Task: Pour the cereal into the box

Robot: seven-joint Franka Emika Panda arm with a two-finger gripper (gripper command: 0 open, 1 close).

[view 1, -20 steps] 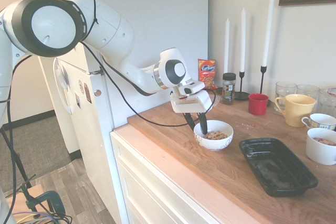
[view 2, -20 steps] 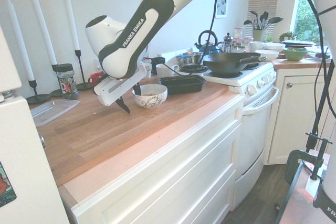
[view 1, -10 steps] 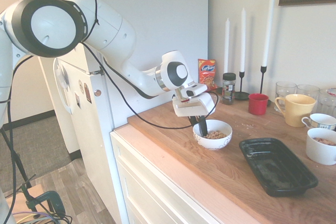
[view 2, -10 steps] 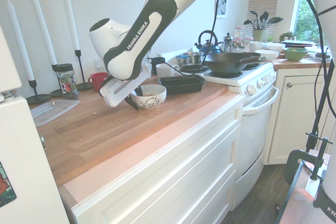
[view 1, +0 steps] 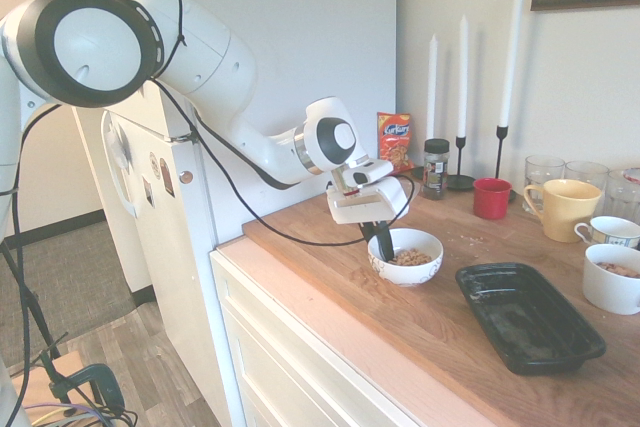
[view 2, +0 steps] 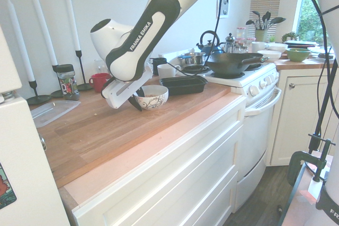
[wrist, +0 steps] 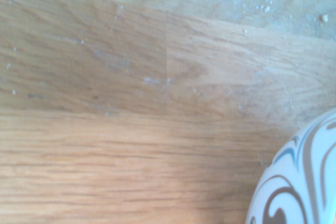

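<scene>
End effector [view 1: 382, 244] clenched on rim of patterned white bowl [view 1: 407, 256], cereal [view 1: 409, 258] inside. Bowl sits on counter [view 1: 420, 322], near black box [view 1: 528, 315]. Box empty: lift and pour remain.

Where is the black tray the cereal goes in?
In the first exterior view the black tray lies empty on the wooden counter, at the right near the front edge, just right of the white bowl of cereal.
</scene>
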